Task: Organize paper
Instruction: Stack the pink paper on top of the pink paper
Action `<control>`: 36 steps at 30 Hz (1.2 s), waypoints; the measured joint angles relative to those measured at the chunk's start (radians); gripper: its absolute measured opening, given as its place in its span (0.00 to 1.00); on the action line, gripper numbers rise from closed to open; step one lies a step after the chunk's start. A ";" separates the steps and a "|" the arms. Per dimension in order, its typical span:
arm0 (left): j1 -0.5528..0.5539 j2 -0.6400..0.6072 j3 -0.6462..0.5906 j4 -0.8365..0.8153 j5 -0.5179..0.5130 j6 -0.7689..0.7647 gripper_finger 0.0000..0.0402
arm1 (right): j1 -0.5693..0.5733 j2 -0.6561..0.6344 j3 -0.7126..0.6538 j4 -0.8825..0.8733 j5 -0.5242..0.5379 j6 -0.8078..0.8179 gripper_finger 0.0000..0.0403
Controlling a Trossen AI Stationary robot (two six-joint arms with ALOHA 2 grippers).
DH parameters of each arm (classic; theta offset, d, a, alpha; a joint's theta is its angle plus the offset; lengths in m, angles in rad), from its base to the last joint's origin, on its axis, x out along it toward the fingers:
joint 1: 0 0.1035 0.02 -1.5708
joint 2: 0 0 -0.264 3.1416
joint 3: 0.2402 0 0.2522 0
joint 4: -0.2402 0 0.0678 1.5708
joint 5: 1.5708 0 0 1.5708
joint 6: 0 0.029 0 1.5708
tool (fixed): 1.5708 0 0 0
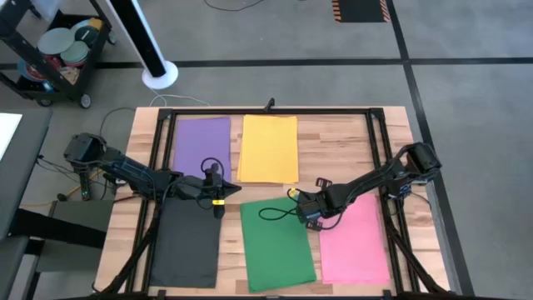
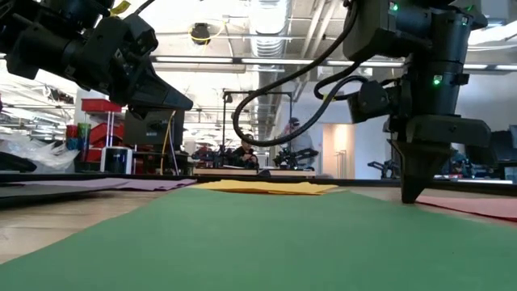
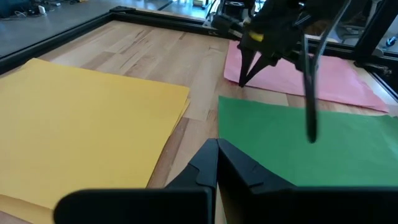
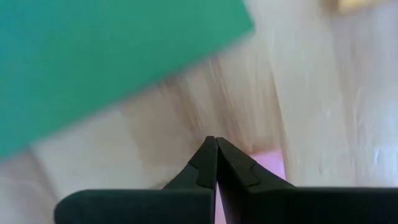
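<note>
Paper in five colours lies flat on the wooden table: purple (image 1: 201, 146) and yellow (image 1: 268, 148) in the far row, black (image 1: 186, 246), green (image 1: 277, 243) and pink (image 1: 354, 239) in the near row. My left gripper (image 1: 218, 208) is shut. It hovers above the black sheet's far right corner, raised off the table in the low view (image 2: 182, 103). My right gripper (image 1: 307, 218) is shut and points down at the pink sheet's far left corner, between green and pink. My right gripper (image 4: 216, 140) comes from above with its shut fingertips (image 2: 408, 194) down at table level. They stand at the pink sheet's far left corner (image 3: 232, 76). Whether the tips rest on the paper or on the bare wood beside it, I cannot tell. The sheet lies flat.
A black metal frame (image 1: 275, 111) runs round the table's edges. Bare wood (image 1: 341, 150) lies right of the yellow sheets. Cables loop over the green sheet's far edge (image 1: 279, 212). A cart (image 1: 58, 54) and a white post base (image 1: 158, 75) stand on the floor beyond.
</note>
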 joint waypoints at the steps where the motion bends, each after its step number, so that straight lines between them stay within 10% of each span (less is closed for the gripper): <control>1: 0.000 0.000 0.000 0.000 0.000 0.000 0.00 | 0.005 -0.007 0.003 0.004 0.014 0.000 0.00; 21: 0.000 0.000 0.000 0.001 0.000 -0.012 0.00 | 0.282 -0.033 -0.007 0.093 -0.082 0.248 0.00; 36: 0.025 -0.170 0.022 -0.015 0.182 0.058 0.00 | 0.287 -0.241 -0.050 0.099 0.018 0.007 0.00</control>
